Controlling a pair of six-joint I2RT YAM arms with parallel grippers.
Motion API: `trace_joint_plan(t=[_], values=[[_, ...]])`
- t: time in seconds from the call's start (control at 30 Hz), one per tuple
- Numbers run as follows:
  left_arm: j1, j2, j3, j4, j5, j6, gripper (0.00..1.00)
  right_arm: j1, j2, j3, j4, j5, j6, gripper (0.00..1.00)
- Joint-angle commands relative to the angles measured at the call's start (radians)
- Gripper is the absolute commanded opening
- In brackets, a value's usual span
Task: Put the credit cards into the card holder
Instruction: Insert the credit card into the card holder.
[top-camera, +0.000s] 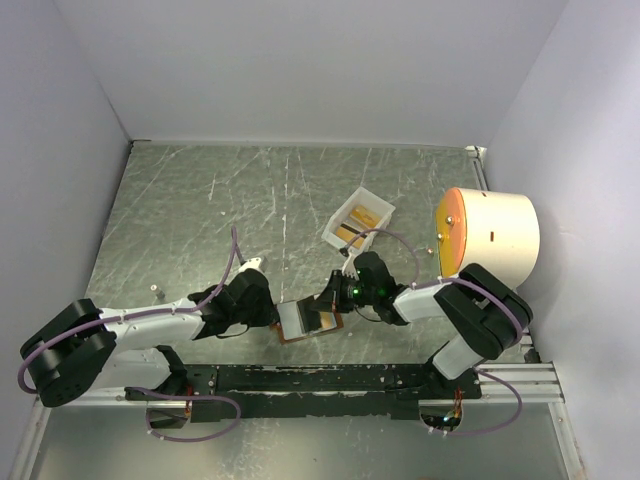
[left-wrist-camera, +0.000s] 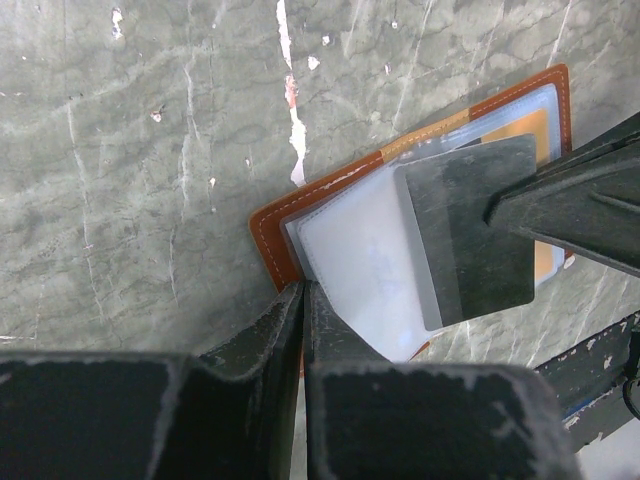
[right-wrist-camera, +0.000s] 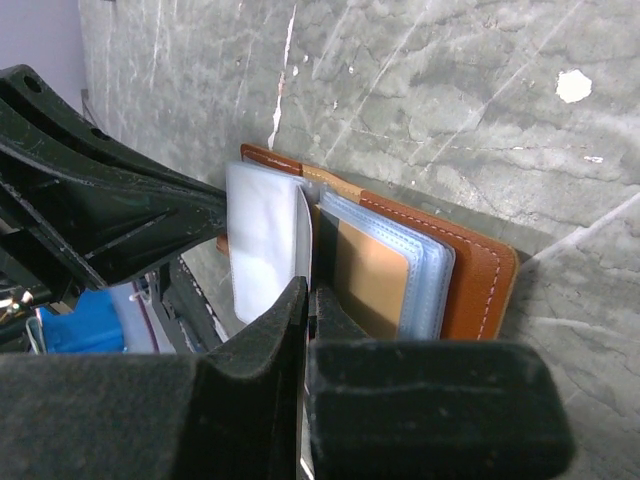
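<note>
The card holder (top-camera: 305, 322) is lying open on the table (top-camera: 200, 220), close to the near edge and right between my two arms. Its long side runs roughly left to right across me. One orange card (right-wrist-camera: 370, 280) looks like it's already tucked into a clear pocket on the cover side.

My left jaws are closed on the holder's left edge, pinning it down, cover and sleeves together as far as I can tell. My right jaws are shut too. They're pinching one clear pocket leaf (right-wrist-camera: 262, 240) by its edge and standing it up off the rest, so the pockets are fanned open.

The bit that matters for what's next: the loose credit cards (top-camera: 360, 217) are in the white tray (top-camera: 385, 207). That sits farther out on the table and a little to my right of the holder, out past my right jaws and well apart from my left ones. So the right arm is clearly the nearer one.

I reckon the right side has to let go of the leaf and reach out for a card while the left holds the holder down. Catch is the leaf will probably flop back once it's released. I also can't tell which way the pocket mouth faces, so the slide-in line is a guess.
</note>
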Motion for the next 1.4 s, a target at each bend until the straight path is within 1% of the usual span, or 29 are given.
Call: trace_joint_plan(t=[0.0, 0.43, 0.57, 0.63, 0.73, 0.8, 0.9, 1.0, 1.1, 1.37], values=[[-0.003, 0.032, -0.003, -0.033, -0.008, 0.008, 0.16, 0.014, 0.031, 0.004, -0.022, 0.016, 0.011, 0.00], [-0.003, 0.037, -0.008, -0.023, -0.005, 0.008, 0.16, 0.032, 0.050, 0.027, -0.044, 0.020, 0.017, 0.00], [-0.002, 0.037, -0.008, -0.024, -0.004, 0.009, 0.16, 0.038, 0.045, 0.043, -0.089, 0.037, 0.001, 0.01], [-0.003, 0.037, -0.008, -0.024, -0.004, 0.008, 0.16, 0.039, 0.025, 0.070, -0.180, 0.073, -0.024, 0.05], [-0.003, 0.032, -0.009, -0.030, -0.005, 0.008, 0.16, 0.039, -0.045, 0.116, -0.366, 0.189, -0.077, 0.21], [-0.002, 0.027, -0.013, -0.030, -0.008, 0.006, 0.16, 0.039, -0.082, 0.145, -0.476, 0.237, -0.109, 0.28], [-0.003, 0.029, -0.013, -0.024, -0.006, 0.006, 0.16, 0.039, -0.112, 0.186, -0.568, 0.292, -0.151, 0.34], [-0.003, 0.038, -0.013, -0.020, -0.001, 0.006, 0.16, 0.041, -0.127, 0.195, -0.577, 0.292, -0.165, 0.36], [-0.002, 0.038, -0.013, -0.017, 0.000, 0.006, 0.16, 0.062, -0.125, 0.195, -0.546, 0.269, -0.165, 0.36], [-0.003, 0.034, -0.005, -0.027, -0.001, 0.008, 0.16, 0.150, -0.015, 0.211, -0.455, 0.221, -0.118, 0.36]])
